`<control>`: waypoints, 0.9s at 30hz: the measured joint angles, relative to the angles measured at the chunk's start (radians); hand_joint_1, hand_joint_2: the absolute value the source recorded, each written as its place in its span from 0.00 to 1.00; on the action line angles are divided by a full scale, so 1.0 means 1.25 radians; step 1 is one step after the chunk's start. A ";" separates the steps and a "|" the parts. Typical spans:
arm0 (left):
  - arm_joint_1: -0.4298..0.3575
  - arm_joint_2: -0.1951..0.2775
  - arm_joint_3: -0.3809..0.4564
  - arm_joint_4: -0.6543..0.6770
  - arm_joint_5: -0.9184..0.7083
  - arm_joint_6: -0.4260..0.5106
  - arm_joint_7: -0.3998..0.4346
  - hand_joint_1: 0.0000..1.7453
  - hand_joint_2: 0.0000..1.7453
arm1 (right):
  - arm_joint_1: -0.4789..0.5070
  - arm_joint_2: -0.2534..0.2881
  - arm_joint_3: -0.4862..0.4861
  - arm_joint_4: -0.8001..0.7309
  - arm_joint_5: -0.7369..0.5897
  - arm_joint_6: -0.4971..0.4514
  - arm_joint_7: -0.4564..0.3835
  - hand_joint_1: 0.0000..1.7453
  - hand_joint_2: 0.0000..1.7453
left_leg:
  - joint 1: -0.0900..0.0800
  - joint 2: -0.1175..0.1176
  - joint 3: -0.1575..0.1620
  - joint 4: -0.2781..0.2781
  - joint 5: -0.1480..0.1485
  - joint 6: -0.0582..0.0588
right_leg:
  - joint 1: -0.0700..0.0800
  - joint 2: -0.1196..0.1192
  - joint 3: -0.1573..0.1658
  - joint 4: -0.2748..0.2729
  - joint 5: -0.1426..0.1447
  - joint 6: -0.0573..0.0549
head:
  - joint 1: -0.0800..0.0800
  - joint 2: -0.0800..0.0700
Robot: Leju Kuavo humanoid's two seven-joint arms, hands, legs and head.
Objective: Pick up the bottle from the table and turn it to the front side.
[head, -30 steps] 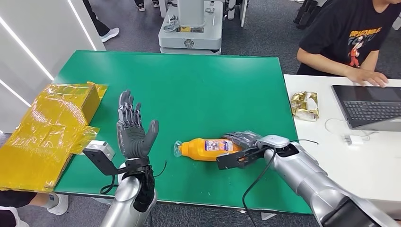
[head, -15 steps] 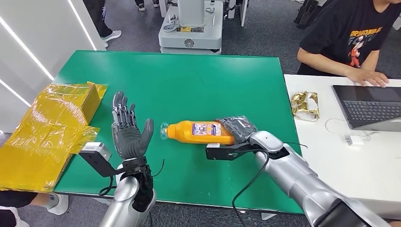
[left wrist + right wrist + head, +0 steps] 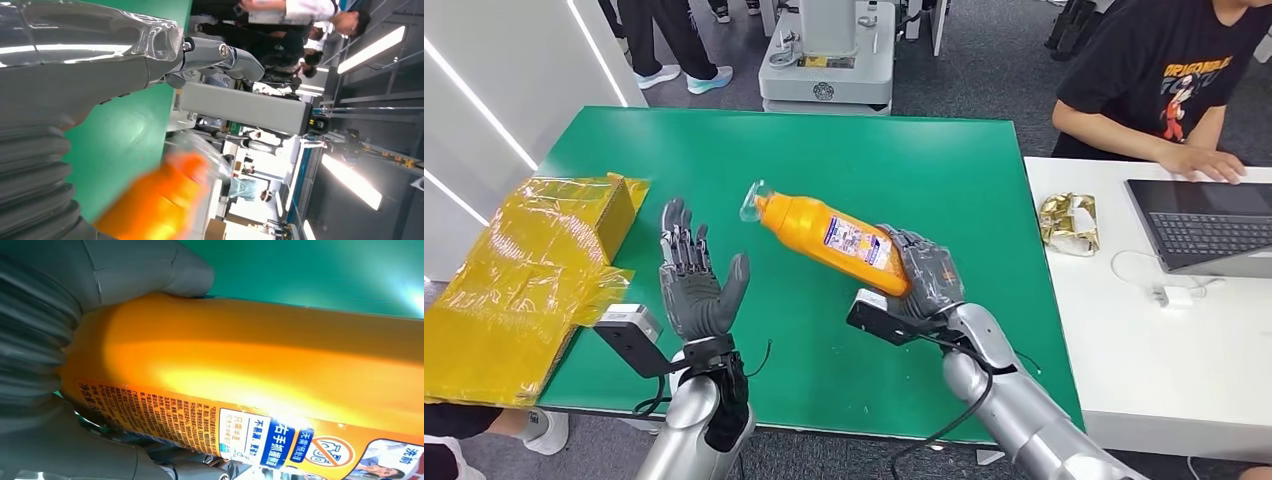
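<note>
An orange bottle (image 3: 829, 236) with a clear cap and a printed label is lifted off the green table (image 3: 844, 160), tilted with its cap up and to the left. My right hand (image 3: 924, 275) grips its base end. In the right wrist view the bottle (image 3: 260, 370) runs across the picture with the thumb (image 3: 150, 270) pressed on it. My left hand (image 3: 694, 280) stands upright and open to the left of the bottle, palm towards it, touching nothing. The left wrist view catches the bottle (image 3: 160, 205) as an orange blur.
A yellow wrapped box (image 3: 534, 270) lies at the table's left edge. A white table (image 3: 1214, 330) on the right holds a laptop (image 3: 1204, 225) and a gold wrapper (image 3: 1069, 222), with a person seated behind it. A grey machine (image 3: 829, 55) stands behind the table.
My right hand has lifted the bottle off the table and swung it up and left, cap end rising. The left hand has shifted slightly left and stayed open.
</note>
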 joint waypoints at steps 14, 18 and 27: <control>0.008 -0.015 -0.014 0.000 -0.004 -0.002 0.025 0.00 1.00 | 0.170 0.064 -0.119 -0.188 0.023 -0.085 -0.041 1.00 1.00 | 0.000 0.000 0.000 0.000 0.000 0.000 | 0.000 0.000 -0.001 0.000 0.000 0.000 | 0.000 0.000; 0.013 -0.016 -0.024 0.002 0.000 -0.044 0.044 0.00 1.00 | 0.198 0.066 -0.130 -0.219 0.038 -0.067 -0.042 1.00 1.00 | 0.000 0.000 -0.001 0.000 0.000 0.000 | 0.000 0.000 -0.001 0.000 0.000 0.000 | 0.000 0.000; 0.014 -0.015 -0.034 0.012 0.010 -0.172 0.086 0.00 1.00 | 0.223 0.068 -0.137 -0.257 0.078 0.000 -0.023 1.00 1.00 | 0.000 0.000 0.000 0.000 0.000 0.000 | 0.000 0.000 -0.001 0.000 0.000 0.000 | 0.000 0.000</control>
